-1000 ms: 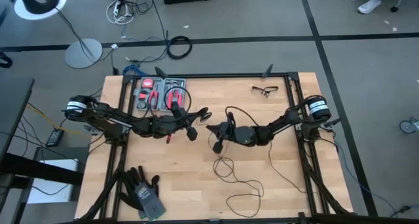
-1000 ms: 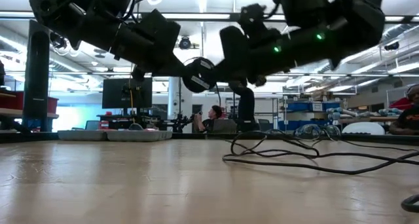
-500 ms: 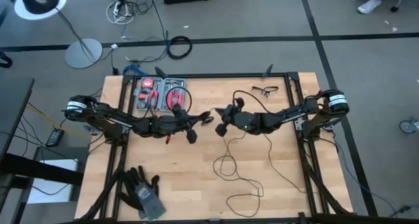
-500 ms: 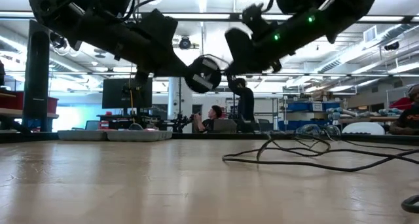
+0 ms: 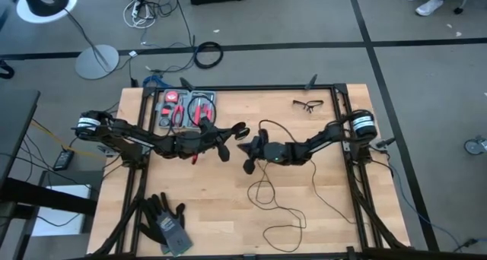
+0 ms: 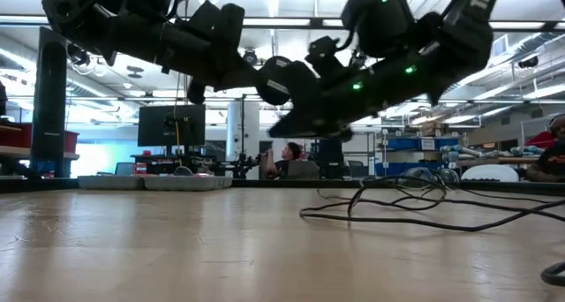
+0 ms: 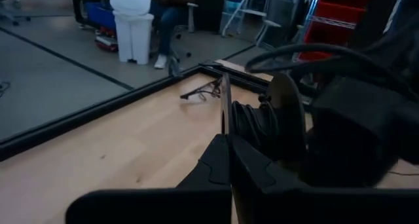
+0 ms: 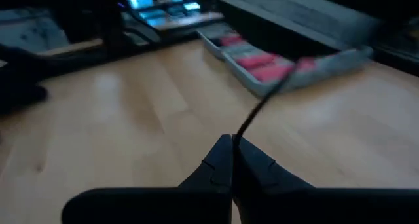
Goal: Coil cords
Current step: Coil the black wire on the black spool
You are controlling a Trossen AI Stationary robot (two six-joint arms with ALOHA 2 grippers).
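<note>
- The disc-shaped puck [image 5: 239,128], with a few turns wound on, is held in the left gripper [image 5: 237,129], clamped above mid-table.
- The thin black cord [image 5: 268,190] is pinched by the right gripper [image 5: 243,145]; most is judged left uncoiled, lying loose on the table [image 5: 205,214].

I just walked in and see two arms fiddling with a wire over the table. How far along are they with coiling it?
Partly done. A few turns of the cord already sit wound at the left gripper, which is shut on it. In hand: the right gripper, shut, pinches the thin cord in mid-air beside it. Left: most of the cord lies in loose loops on the table.
</note>
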